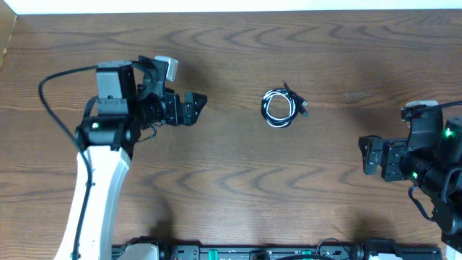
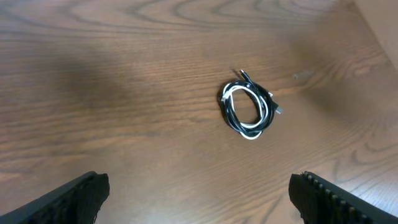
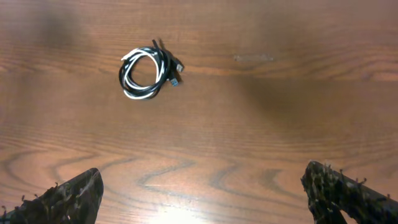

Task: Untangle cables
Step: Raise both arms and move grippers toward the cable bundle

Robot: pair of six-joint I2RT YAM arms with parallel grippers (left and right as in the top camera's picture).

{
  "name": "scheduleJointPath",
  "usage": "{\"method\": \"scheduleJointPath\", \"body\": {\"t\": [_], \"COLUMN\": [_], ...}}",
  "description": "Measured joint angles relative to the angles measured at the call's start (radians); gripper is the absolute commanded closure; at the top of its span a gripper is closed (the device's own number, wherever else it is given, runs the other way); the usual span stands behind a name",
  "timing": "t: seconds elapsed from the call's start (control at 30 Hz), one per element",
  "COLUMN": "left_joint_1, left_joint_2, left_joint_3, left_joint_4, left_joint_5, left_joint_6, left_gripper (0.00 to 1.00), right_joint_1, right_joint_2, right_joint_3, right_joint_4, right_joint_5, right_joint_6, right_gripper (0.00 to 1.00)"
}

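Observation:
The cables (image 1: 282, 105) lie in one small coil near the middle of the wooden table, a white cord and a black cord wound together with small plug ends sticking out. The left wrist view shows the coil (image 2: 248, 107) well ahead of the fingers, and the right wrist view has the coil (image 3: 148, 73) far ahead to the left. My left gripper (image 1: 198, 103) is open, to the left of the coil, pointing toward it, nothing between its fingers. My right gripper (image 1: 365, 155) is open too, off to the coil's right and nearer the front edge, empty.
The wooden table (image 1: 231, 188) surrounds the coil on all sides. A thick black wire (image 1: 54, 108) loops off the left arm. A black rail with fittings (image 1: 253, 253) runs along the front edge.

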Motion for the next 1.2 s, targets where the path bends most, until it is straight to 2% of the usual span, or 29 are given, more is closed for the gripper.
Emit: {"method": "scheduleJointPath", "body": {"t": [0.3, 0.4, 0.43, 0.47, 0.5, 0.53, 0.57, 0.6, 0.63, 0.7, 0.73, 0.77, 0.87, 0.9, 0.93, 1.03, 1.2], "left_joint_1": [0.0, 0.0, 0.0, 0.0, 0.0, 0.0, 0.0, 0.0, 0.0, 0.0, 0.0, 0.0, 0.0, 0.0, 0.0, 0.0, -0.001], "left_joint_2": [0.041, 0.042, 0.042, 0.042, 0.042, 0.042, 0.042, 0.042, 0.042, 0.042, 0.042, 0.042, 0.042, 0.042, 0.042, 0.042, 0.043], "left_joint_3": [0.0, 0.0, 0.0, 0.0, 0.0, 0.0, 0.0, 0.0, 0.0, 0.0, 0.0, 0.0, 0.0, 0.0, 0.0, 0.0, 0.0], "left_joint_4": [0.009, -0.002, -0.009, -0.019, -0.031, -0.039, -0.05, -0.059, -0.064, -0.073, -0.073, -0.073, -0.075, -0.076, -0.076, -0.086, -0.115], "left_joint_5": [0.023, 0.026, 0.026, 0.026, 0.025, 0.021, 0.018, 0.016, 0.014, 0.013, 0.011, 0.01, 0.002, -0.001, -0.003, -0.006, -0.009], "left_joint_6": [0.0, 0.0, 0.002, 0.001, -0.001, -0.002, -0.002, 0.004, 0.004, 0.001, 0.0, 0.001, 0.001, -0.003, -0.007, -0.026, -0.035], "left_gripper": [0.01, 0.1, 0.49, 0.63, 0.63, 0.58, 0.37, 0.22, 0.2, 0.18, 0.16, 0.07, 0.07, 0.07, 0.07, 0.07, 0.07], "right_joint_1": [0.0, 0.0, 0.0, 0.0, 0.0, 0.0, 0.0, 0.0, 0.0, 0.0, 0.0, 0.0, 0.0, 0.0, 0.0, 0.0, 0.0], "right_joint_2": [0.0, 0.0, 0.0, 0.0, 0.0, 0.0, 0.0, 0.0, 0.0, 0.0, 0.001, 0.003, 0.024, 0.035, 0.053, 0.117, 0.247], "right_joint_3": [0.0, 0.0, 0.0, 0.0, 0.0, 0.0, 0.0, 0.0, 0.0, 0.0, 0.0, 0.0, 0.001, 0.001, 0.002, 0.004, 0.004], "right_joint_4": [0.031, 0.031, 0.031, 0.031, 0.031, 0.031, 0.031, 0.032, 0.034, 0.049, 0.058, 0.066, 0.095, 0.105, 0.118, 0.149, 0.201], "right_joint_5": [-0.035, -0.051, -0.054, -0.057, -0.061, -0.065, -0.068, -0.07, -0.072, -0.074, -0.076, -0.077, -0.068, -0.064, -0.061, -0.052, -0.046], "right_joint_6": [-0.019, -0.02, -0.02, -0.02, -0.02, -0.02, -0.02, -0.02, -0.02, -0.021, -0.024, -0.024, -0.023, -0.017, -0.017, -0.009, -0.014], "right_gripper": [0.01, 0.01, 0.01, 0.01, 0.01, 0.01, 0.01, 0.01, 0.01, 0.11, 0.28, 0.39, 0.77, 0.83, 0.83, 0.69, 0.71]}}
